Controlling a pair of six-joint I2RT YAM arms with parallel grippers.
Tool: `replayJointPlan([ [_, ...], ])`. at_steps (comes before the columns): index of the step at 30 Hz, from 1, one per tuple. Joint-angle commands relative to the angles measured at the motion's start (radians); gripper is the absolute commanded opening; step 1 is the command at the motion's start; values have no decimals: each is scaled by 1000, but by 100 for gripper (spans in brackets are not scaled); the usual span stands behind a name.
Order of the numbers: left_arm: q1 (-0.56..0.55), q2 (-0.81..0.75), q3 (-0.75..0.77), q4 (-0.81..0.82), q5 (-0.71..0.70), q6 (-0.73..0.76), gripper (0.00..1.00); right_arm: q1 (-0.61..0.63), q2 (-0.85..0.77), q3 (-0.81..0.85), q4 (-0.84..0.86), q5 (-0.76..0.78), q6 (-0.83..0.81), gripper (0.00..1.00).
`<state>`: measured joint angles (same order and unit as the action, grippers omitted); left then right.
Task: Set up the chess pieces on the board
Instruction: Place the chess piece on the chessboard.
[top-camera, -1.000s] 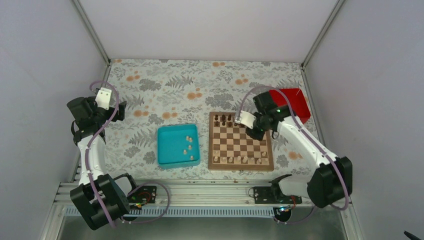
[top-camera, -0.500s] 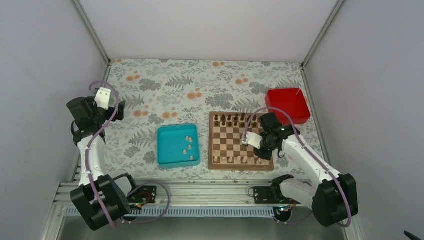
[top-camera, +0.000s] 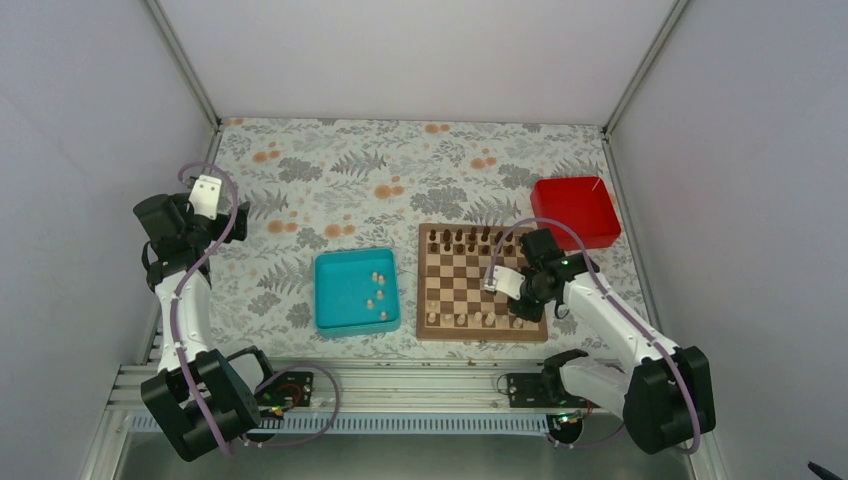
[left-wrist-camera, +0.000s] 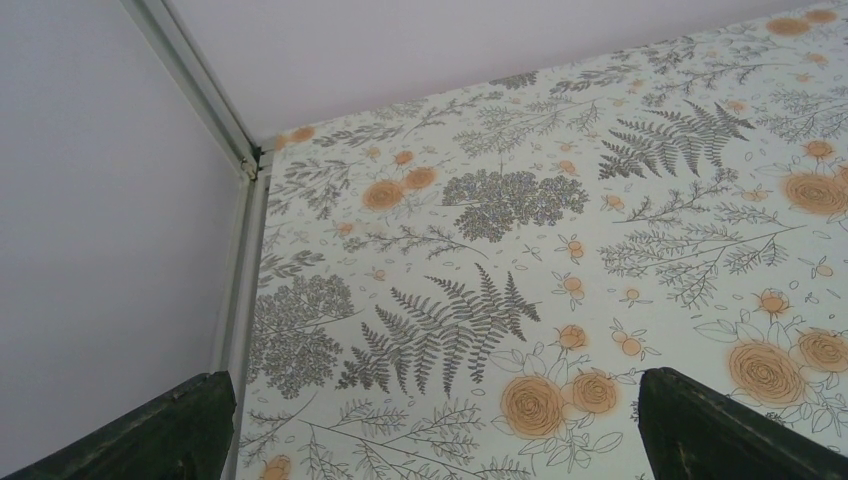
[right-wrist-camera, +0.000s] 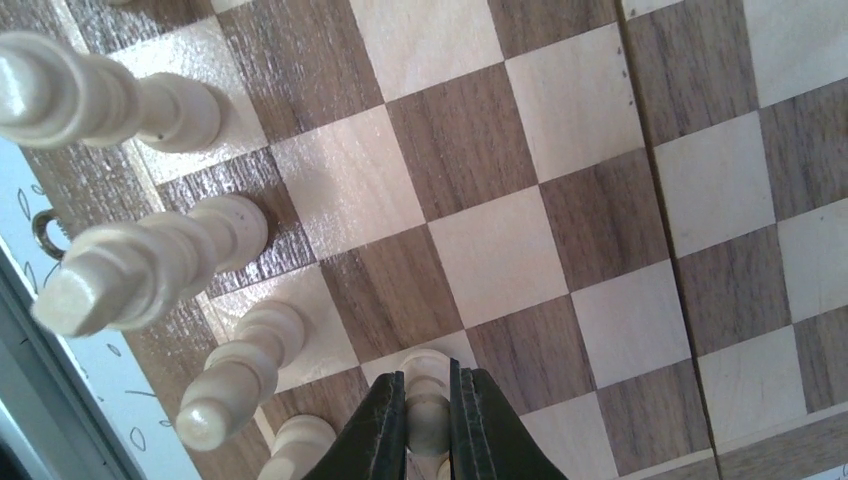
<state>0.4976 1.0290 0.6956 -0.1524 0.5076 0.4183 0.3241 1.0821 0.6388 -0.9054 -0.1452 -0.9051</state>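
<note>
Right tool (right-wrist-camera: 427, 388) pinches a pale chess piece (right-wrist-camera: 428, 408) between its two dark fingers (right-wrist-camera: 385, 430), low over the near right part of the board (top-camera: 468, 285). The turned wooden piece, smooth and round-headed, has its long axis running up between the fingers, base toward the squares. Whether it touches the wood cannot be told. Matte walnut-brown and cream squares show clear grain, and a thin seam crosses the board.

Beside the held piece, more chess pieces (right-wrist-camera: 150, 265) stand upright along the board's near edge, slim, ringed and knobbed, crowding close on the border side. From above, the right arm (top-camera: 600, 310) hides the middle of the board's right edge. Dark brown chessmen (top-camera: 460, 238) line the board's far edge.

A teal square tray (top-camera: 340, 290) lies just left of the board with several loose beige chessmen (top-camera: 378, 282) inside. A red box (top-camera: 574, 208) sits beyond the board's far right corner. Left tool (left-wrist-camera: 435, 385), well to the left of the board, has its fingers spread wide above the tabletop (left-wrist-camera: 520, 200), which is printed with grey ferns and orange blossoms.
</note>
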Motion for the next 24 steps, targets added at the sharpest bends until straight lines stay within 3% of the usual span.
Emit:
replayJointPlan([
  [1,7,-4,14,14,3,3,100,-15,12,-8,41,-13,-5,6],
  [24,6,3,12,18,6,5,100,-56,45,15,-20,-38,-47,5],
])
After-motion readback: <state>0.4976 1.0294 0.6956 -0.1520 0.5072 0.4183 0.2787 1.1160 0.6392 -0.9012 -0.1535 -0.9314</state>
